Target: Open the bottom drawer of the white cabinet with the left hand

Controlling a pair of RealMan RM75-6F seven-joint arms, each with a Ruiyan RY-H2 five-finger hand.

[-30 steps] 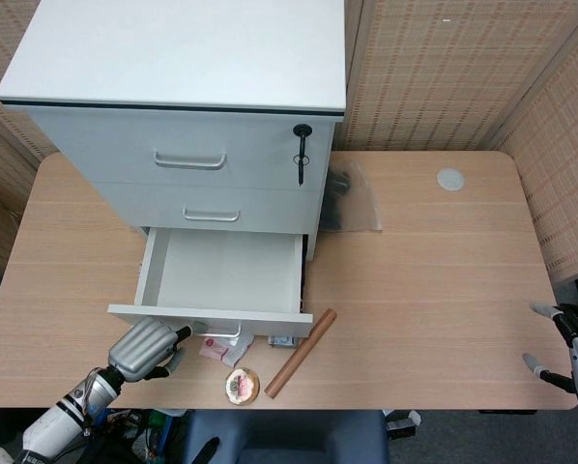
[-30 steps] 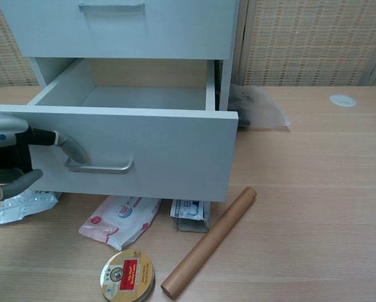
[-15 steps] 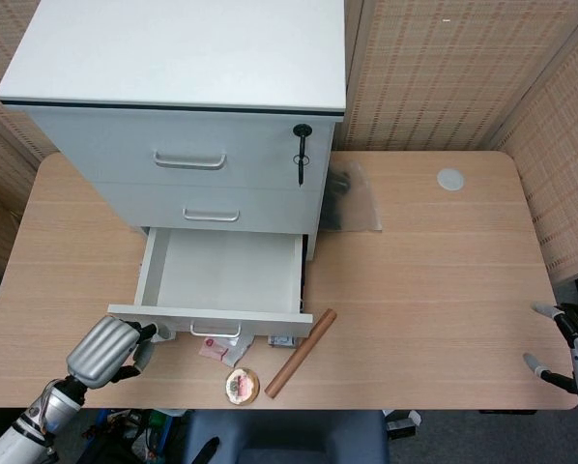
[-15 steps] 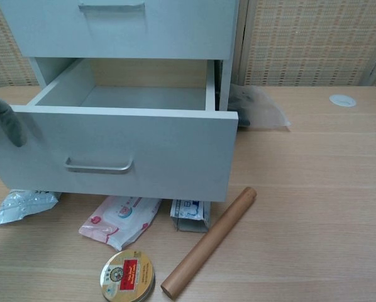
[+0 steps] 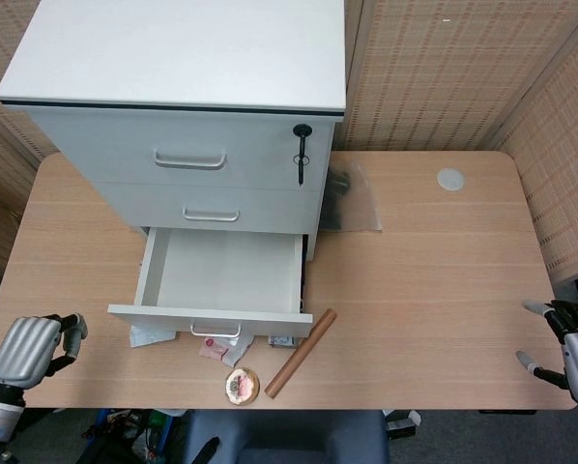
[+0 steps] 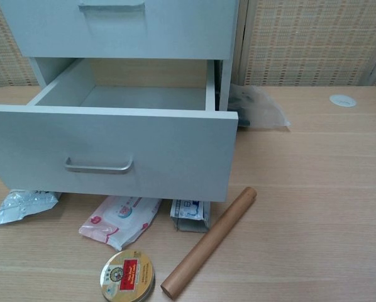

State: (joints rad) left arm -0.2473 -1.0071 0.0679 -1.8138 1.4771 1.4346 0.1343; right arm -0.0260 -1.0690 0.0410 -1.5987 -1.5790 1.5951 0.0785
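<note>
The bottom drawer (image 5: 221, 271) of the cabinet (image 5: 183, 58) stood fully open; the opening looked done. The left hand (image 5: 28, 350), fingers curled on nothing, hung at the table's (image 5: 424, 290) front-left corner, needing only retreat.

Both hands raised at the near edge, holding nothing.
The left hand (image 5: 23, 350) is at the bottom-left corner of the head view, fingers curled inward, with its wrist going down out of frame. The right hand (image 5: 571, 350) is far to the other side, fingers spread apart. The chest view shows neither hand.
</note>
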